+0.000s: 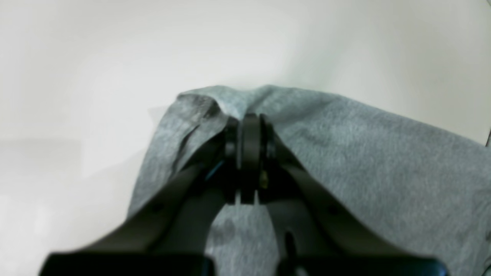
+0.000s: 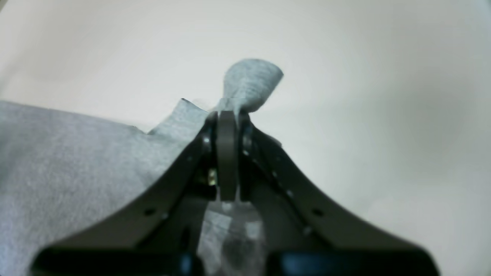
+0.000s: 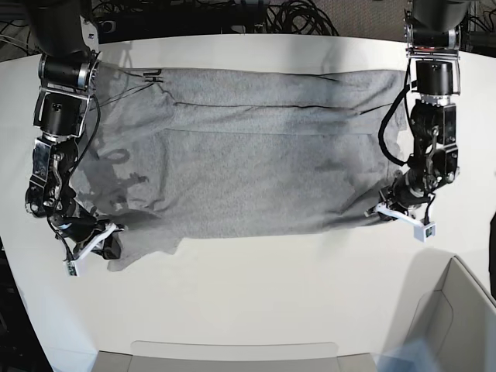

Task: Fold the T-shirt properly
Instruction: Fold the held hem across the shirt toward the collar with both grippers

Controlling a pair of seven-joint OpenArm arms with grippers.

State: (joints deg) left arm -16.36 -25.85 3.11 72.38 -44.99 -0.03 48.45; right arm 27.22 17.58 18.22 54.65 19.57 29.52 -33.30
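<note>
A pale, smooth tabletop (image 3: 248, 310) forms the work surface, with a grey plastic bin (image 3: 446, 325) at its near right corner, beyond the shirt's near edge. The T-shirt (image 3: 263, 178) is the landmark: it lies on the table between my two arms, grey, wide and partly folded, plain side showing.

Near edge of the T-shirt: my right gripper (image 2: 232, 115), at the left end in the base view, is closed on the cloth, and a loose flap juts past the fingertips. My left gripper (image 1: 247, 119), at the right end of the same edge, is likewise closed on the cloth, which puckers at the tips. Between them the edge runs fairly straight.

Far side of the T-shirt: long creases cross the fabric. Behind it, dark cables (image 3: 287, 19) lie along the table's far border.

Risks assessed. The right-hand pinch appears set in from the corner; the overhanging flap could tuck under or leave a crooked edge. A shallow bite at the left could slip if I lift quickly. Unequal travel of the arms would skew the fold, and over-tensioning could drag the lower layers along.
</note>
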